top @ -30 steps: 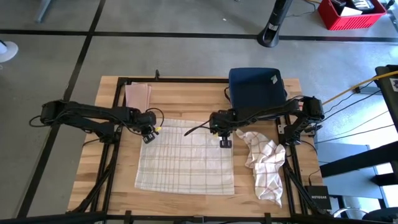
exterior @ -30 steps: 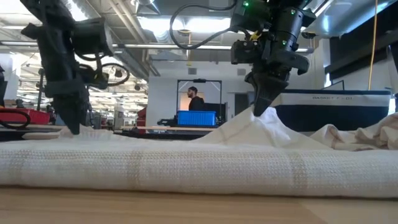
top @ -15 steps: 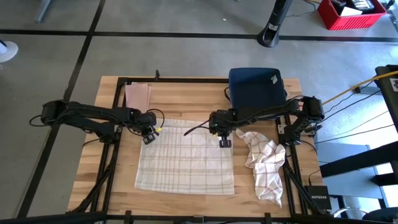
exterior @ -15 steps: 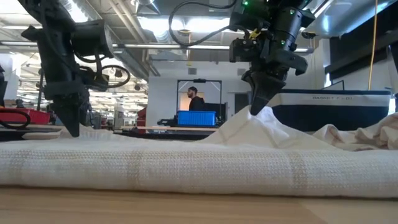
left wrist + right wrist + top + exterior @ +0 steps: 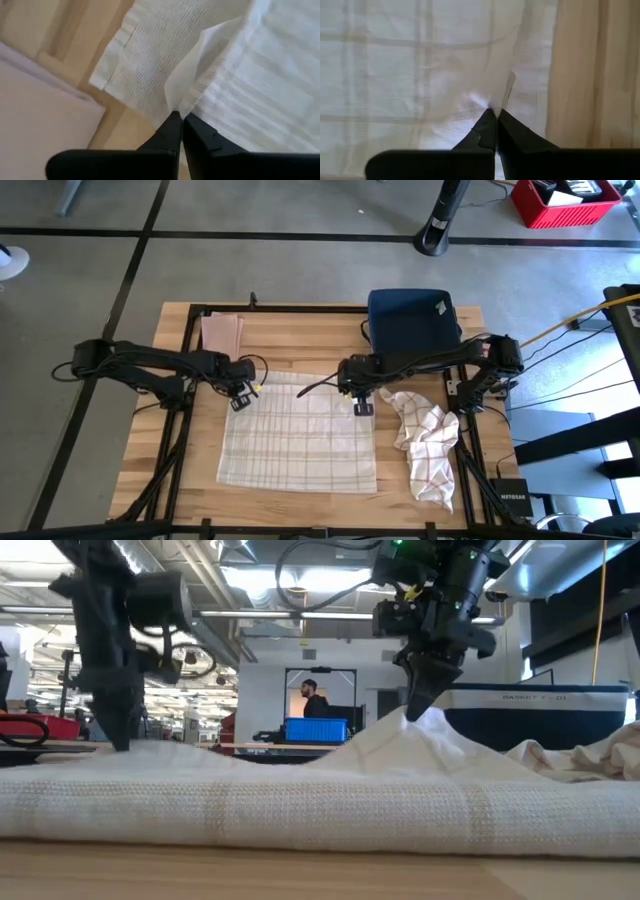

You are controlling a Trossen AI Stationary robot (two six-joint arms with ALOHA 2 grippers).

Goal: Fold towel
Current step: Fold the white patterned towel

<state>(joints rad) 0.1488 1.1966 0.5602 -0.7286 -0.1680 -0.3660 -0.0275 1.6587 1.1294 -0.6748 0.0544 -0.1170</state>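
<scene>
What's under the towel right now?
The towel lies spread on the wooden table, and bare wood shows all around its edges. Both tools, left and right, pinch its far corners. Anything beneath the cloth itself is covered.

1. The person (image 5: 312, 700) far back in the room is too small to make out.
2. The blue bin (image 5: 545, 715) is cut off by the low view's right edge.
3. The left arm (image 5: 105, 640) is smeared, its outline unclear.
</scene>
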